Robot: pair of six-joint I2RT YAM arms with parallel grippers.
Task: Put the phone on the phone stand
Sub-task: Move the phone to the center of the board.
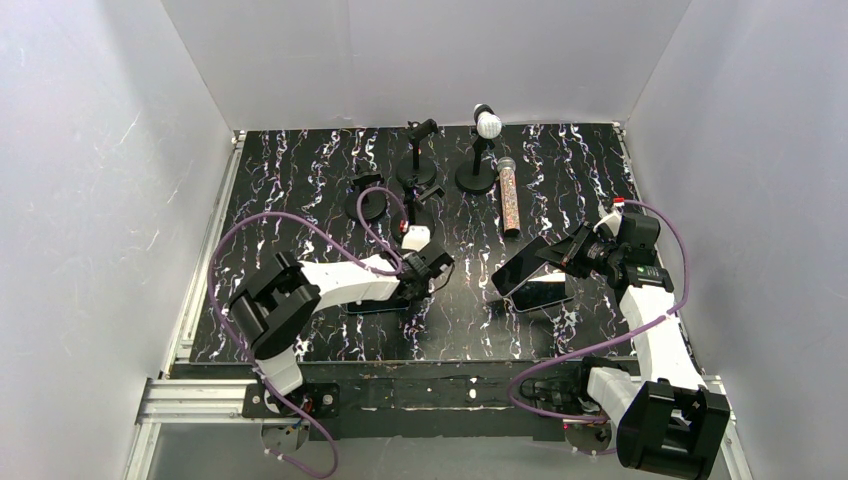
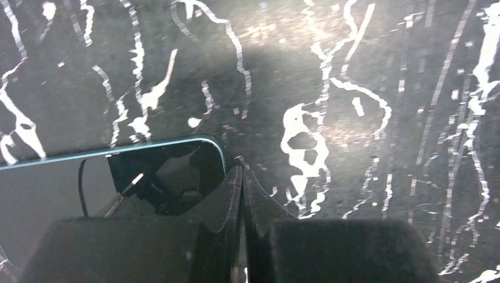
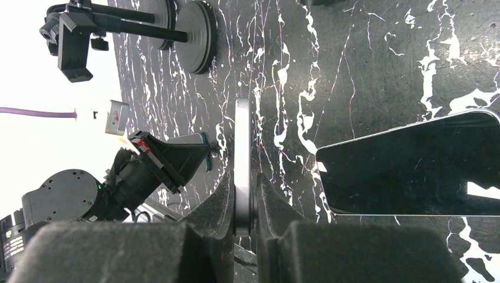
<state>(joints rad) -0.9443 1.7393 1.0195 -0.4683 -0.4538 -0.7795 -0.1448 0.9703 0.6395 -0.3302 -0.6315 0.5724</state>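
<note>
My right gripper [image 1: 570,252] is shut on a dark phone [image 1: 522,264], held tilted above the marbled table; in the right wrist view this phone [image 3: 243,147] shows edge-on between the pads. A second phone [image 1: 547,294] lies flat under it, also visible as a phone [image 3: 413,168] screen-up. My left gripper [image 1: 432,266] is shut and empty, low over the table; its tips [image 2: 243,172] sit beside the corner of a teal-edged phone [image 2: 88,177] lying flat. The phone stand [image 1: 370,200] with a round base stands further back; its clamp [image 3: 71,41] is empty.
A microphone stand [image 1: 476,170] carrying a white-headed mic and another black stand [image 1: 416,163] stand at the back. A glittery microphone [image 1: 509,196] lies on the table [image 1: 300,190]. White walls close three sides.
</note>
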